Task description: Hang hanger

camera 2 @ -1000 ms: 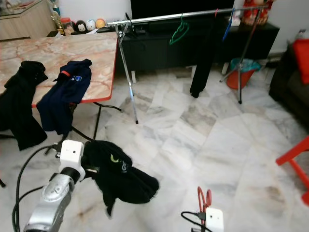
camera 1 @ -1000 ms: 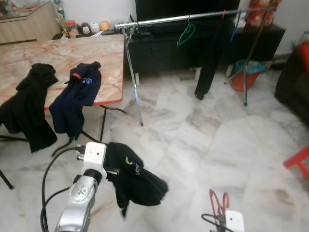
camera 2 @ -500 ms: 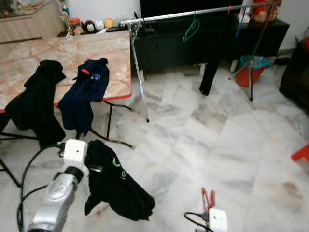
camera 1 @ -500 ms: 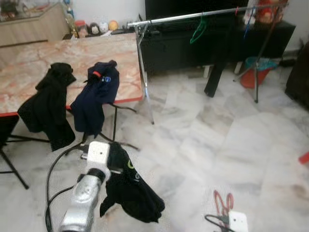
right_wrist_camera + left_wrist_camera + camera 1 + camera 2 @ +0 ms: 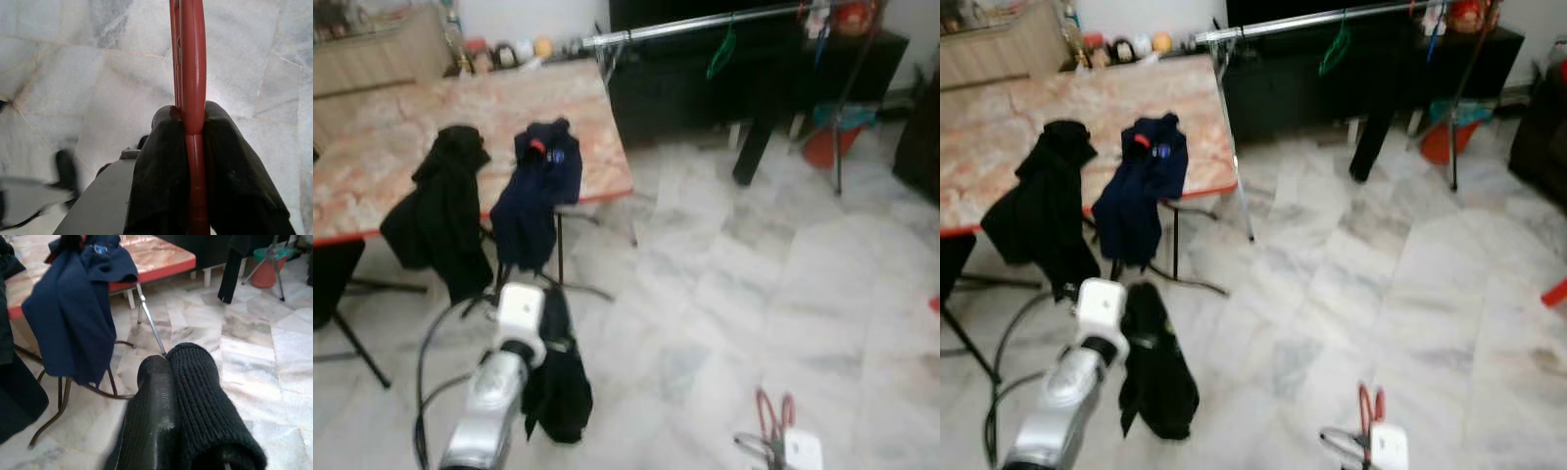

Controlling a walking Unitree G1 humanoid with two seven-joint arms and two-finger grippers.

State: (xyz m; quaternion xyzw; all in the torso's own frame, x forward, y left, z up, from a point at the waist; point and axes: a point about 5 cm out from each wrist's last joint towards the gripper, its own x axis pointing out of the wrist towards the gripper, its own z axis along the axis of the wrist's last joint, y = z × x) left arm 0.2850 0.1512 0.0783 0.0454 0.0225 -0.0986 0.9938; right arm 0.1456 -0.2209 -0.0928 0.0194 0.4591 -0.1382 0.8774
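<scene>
My right gripper (image 5: pixel 188 122) is shut on a red hanger (image 5: pixel 189 68), which sticks up low at the right in the eye views (image 5: pixel 771 415). My left gripper (image 5: pixel 551 345) is shut on a black garment (image 5: pixel 558 382) that hangs straight down over the floor; in the left wrist view its knit fabric (image 5: pixel 205 401) covers one finger. A silver clothes rail (image 5: pixel 695 23) runs across the far side, carrying a green hanger (image 5: pixel 722 55) and black trousers (image 5: pixel 759 117).
A marble-topped folding table (image 5: pixel 372 147) stands at the left with a black garment (image 5: pixel 440 220) and a navy one (image 5: pixel 538 196) draped over its edge. A black TV cabinet (image 5: pixel 685 88), an orange bucket (image 5: pixel 827 142) and the rack's legs lie ahead.
The whole picture has shifted, so the camera has moved. The black garment in my left gripper now hangs narrow and straight instead of spreading to the right. The red hanger stays gripped.
</scene>
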